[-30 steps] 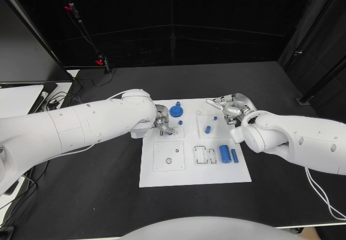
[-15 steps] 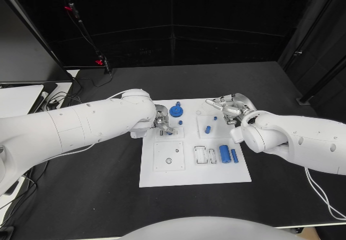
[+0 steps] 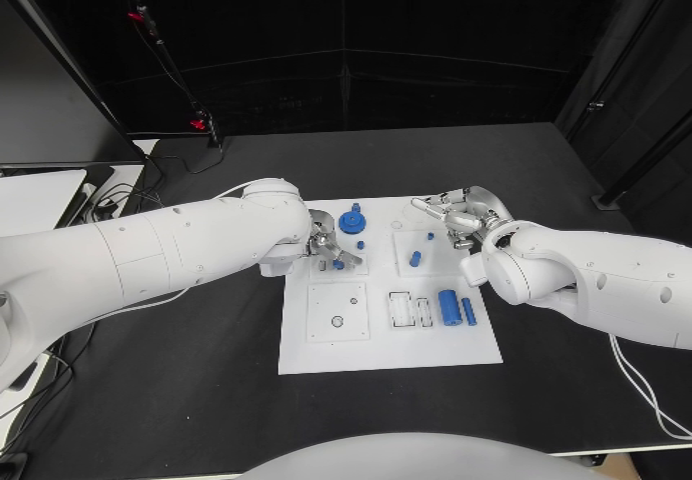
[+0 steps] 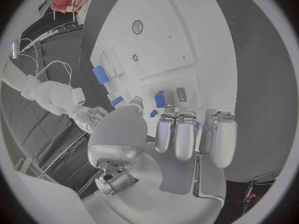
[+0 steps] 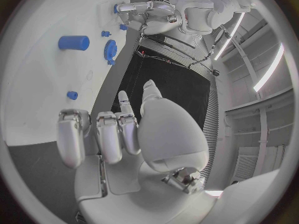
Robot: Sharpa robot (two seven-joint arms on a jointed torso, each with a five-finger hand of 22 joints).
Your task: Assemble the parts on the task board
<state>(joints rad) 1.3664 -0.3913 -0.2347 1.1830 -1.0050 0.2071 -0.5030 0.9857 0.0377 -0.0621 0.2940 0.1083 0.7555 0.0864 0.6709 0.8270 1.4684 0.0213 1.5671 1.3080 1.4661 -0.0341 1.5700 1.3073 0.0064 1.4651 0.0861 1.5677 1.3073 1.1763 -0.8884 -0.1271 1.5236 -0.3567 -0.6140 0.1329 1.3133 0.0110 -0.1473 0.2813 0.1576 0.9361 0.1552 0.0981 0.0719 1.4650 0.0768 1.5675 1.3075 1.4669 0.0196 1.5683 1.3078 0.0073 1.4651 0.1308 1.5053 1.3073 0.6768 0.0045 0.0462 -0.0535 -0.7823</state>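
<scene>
Both hands over the far half of the task board (image 3: 387, 345).

Parts sit on the board: blue gear (image 3: 352, 224) at 12 o'clock, blue cylinder (image 3: 449, 306) at 3. Left hand (image 3: 326, 249), near 10 o'clock, hovers above a small blue part (image 3: 339, 264). Right hand (image 3: 462, 219), near 1 o'clock, fingers curled, holding nothing.

Black table (image 3: 216, 370) with matte surface, carrying the white task board (image 3: 389, 355) at its centre, lying flat. At the table's left edge, a white panel (image 3: 36, 200) and a bundle of cables (image 3: 123, 190). A white cable (image 3: 642, 385) trails across the table surface at the right, below the right arm
</scene>
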